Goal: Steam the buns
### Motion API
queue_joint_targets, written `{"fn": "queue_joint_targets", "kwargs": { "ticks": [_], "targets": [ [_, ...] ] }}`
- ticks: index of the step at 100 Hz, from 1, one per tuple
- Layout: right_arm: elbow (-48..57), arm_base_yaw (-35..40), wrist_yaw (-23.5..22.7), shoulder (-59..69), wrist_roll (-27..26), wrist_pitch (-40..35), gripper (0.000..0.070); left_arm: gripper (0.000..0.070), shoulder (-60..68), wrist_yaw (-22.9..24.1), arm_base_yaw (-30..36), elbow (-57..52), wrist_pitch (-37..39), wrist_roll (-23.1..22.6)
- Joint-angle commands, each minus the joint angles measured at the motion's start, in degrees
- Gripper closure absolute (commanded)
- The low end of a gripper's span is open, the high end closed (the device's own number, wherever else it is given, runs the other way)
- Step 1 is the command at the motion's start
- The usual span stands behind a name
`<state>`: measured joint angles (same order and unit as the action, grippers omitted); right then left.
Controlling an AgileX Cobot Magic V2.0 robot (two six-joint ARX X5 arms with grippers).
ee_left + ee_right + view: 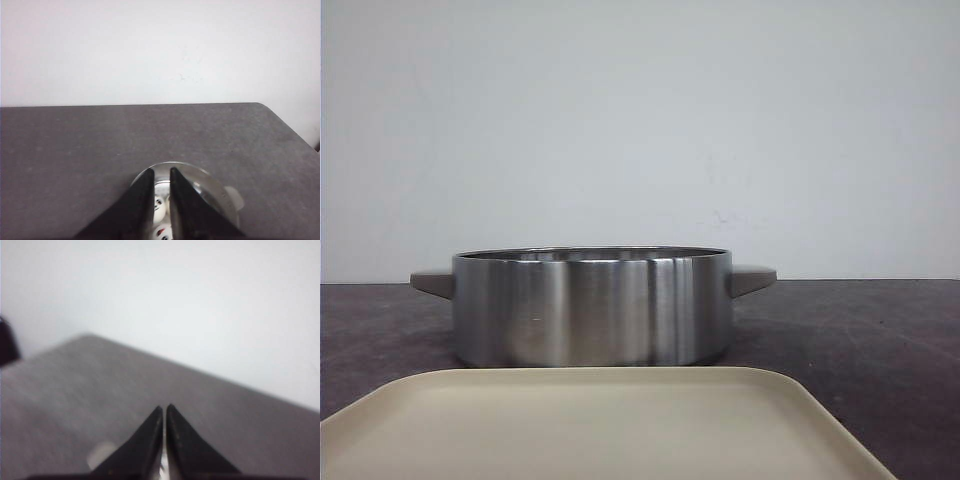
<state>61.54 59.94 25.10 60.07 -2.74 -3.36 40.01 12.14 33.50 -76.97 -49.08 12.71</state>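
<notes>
A round steel pot (pixel 590 305) with two grey handles stands on the dark table. In the left wrist view its rim (pixel 216 192) shows below my left gripper (pixel 161 170), which hangs high over it. The jaws are a narrow gap apart and hold nothing. Through the gap I see two white panda-face buns (pixel 158 209) lying inside the pot; any others are hidden by the fingers. My right gripper (pixel 164 407) is shut and empty, also above the pot, in a blurred view. Neither gripper shows in the front view.
A beige tray (pixel 590 420) with nothing on it lies in front of the pot at the near edge. One pot handle (pixel 100 455) shows beside my right fingers. A white wall stands behind the table's far edge.
</notes>
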Motion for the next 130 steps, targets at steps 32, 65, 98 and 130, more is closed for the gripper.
{"fn": "queue_joint_targets", "kwargs": {
  "ticks": [32,65,98,130],
  "targets": [
    [1.0,0.6,-1.0,0.5,3.4,5.0,0.0693,0.0683,-5.3,1.8,0.3,4.3,-4.5,-4.3],
    [1.0,0.6,-1.1,0.5,3.4,5.0,0.0693,0.0683,-5.3,1.8,0.3,4.3,-4.5,-4.3],
    [1.0,0.6,-1.2,0.4,3.4,5.0,0.0693,0.0683,-5.3,1.8,0.3,4.3,-4.5,-4.3],
    [-11.0,-22.4,-12.4,-12.5,2.4,-5.8,0.0693,0.0683,-5.6,1.8,0.3,4.3,-4.5,-4.3]
  ]
}}
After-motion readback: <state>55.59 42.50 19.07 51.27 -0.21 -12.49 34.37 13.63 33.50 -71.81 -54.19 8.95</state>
